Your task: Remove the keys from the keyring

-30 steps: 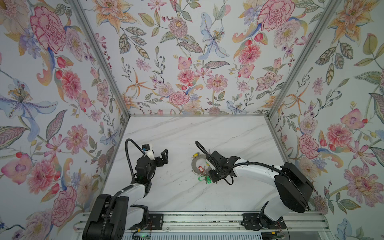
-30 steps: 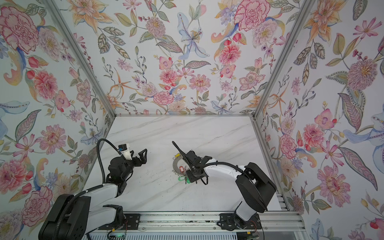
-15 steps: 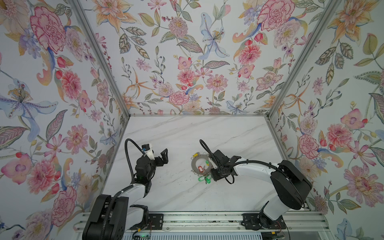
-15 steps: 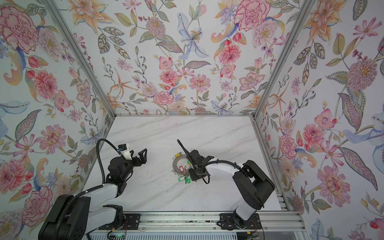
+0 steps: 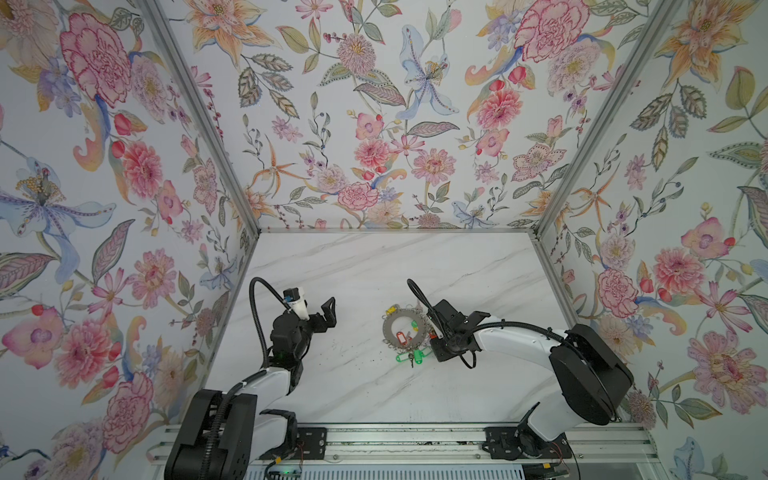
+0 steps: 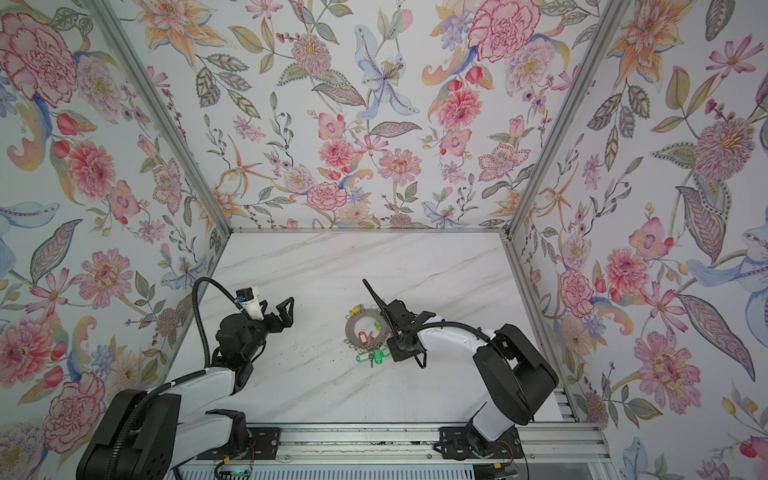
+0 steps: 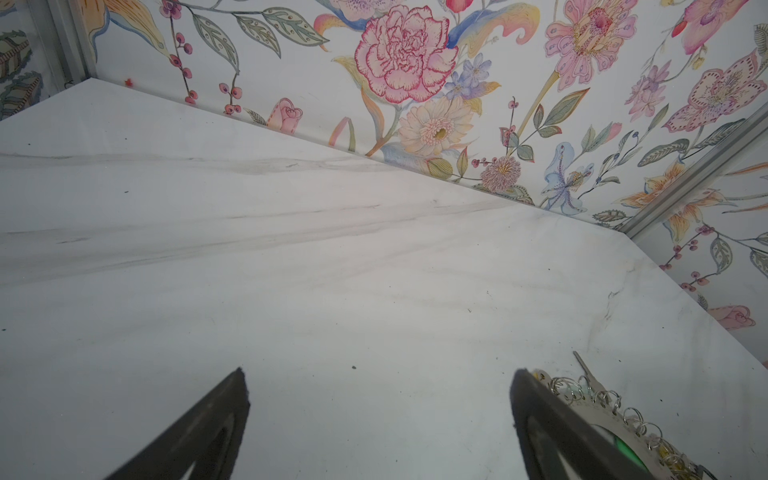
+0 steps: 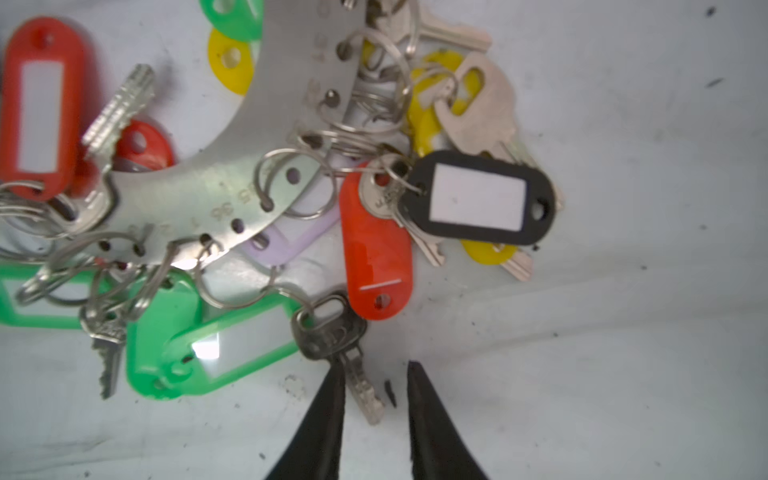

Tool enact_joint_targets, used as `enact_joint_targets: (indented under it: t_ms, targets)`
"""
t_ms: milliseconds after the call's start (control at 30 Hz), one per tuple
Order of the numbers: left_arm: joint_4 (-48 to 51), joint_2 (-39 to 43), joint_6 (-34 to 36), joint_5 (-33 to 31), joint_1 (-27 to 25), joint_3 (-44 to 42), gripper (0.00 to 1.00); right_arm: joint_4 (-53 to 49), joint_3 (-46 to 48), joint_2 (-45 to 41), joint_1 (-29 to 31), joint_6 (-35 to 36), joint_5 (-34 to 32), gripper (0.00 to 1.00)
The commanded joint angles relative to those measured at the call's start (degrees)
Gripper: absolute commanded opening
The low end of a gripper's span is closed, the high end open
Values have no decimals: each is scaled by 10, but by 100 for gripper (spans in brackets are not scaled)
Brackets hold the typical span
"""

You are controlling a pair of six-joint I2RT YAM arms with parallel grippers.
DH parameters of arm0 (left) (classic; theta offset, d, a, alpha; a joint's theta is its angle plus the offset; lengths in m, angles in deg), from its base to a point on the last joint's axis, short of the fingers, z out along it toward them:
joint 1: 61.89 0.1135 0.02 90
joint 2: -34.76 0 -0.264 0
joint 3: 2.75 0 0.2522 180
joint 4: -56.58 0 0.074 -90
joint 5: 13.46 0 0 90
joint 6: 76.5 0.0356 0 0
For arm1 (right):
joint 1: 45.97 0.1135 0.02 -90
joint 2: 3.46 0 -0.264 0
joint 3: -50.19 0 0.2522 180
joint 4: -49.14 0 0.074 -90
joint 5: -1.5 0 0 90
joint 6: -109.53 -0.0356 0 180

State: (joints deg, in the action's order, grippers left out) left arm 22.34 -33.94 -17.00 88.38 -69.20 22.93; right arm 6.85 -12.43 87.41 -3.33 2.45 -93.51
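Observation:
The keyring (image 5: 389,328) (image 6: 351,328), a flat grey disc, lies on the marble table in both top views, hung with small rings, keys and coloured tags. In the right wrist view the keyring (image 8: 232,166) fills the upper part, with red (image 8: 376,241), black (image 8: 478,197) and green (image 8: 199,340) tags around it. A dark key (image 8: 330,330) beside the green tag points its blade between the fingers of my right gripper (image 8: 376,365) (image 5: 432,353). The jaws are narrow but still open; one finger touches the blade and a gap shows on the other side. My left gripper (image 5: 326,313) (image 7: 376,374) stands wide open and empty, left of the keyring (image 7: 602,415).
Floral walls close the table in on three sides, and an aluminium rail (image 5: 415,436) runs along the front edge. Bare marble (image 5: 374,270) stretches behind the keyring and between the two arms. Dark specks dot the tabletop.
My right gripper's jaws have narrowed around the dark key's blade, and the arm has shifted slightly. The left arm has not moved.

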Motion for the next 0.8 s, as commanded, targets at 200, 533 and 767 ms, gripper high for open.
enact_joint_targets:
  t_ms: [200,533,767]
  targets:
    - [-8,9,-4,8,-3,11,99,-51,-54,-22,27,-5,20,30]
    - [-8,11,-5,9,-3,11,99,-37,-91,50,74,-14,11,28]
    - [-8,14,-4,5,-3,9,99,-26,-54,50,63,-21,-6,28]
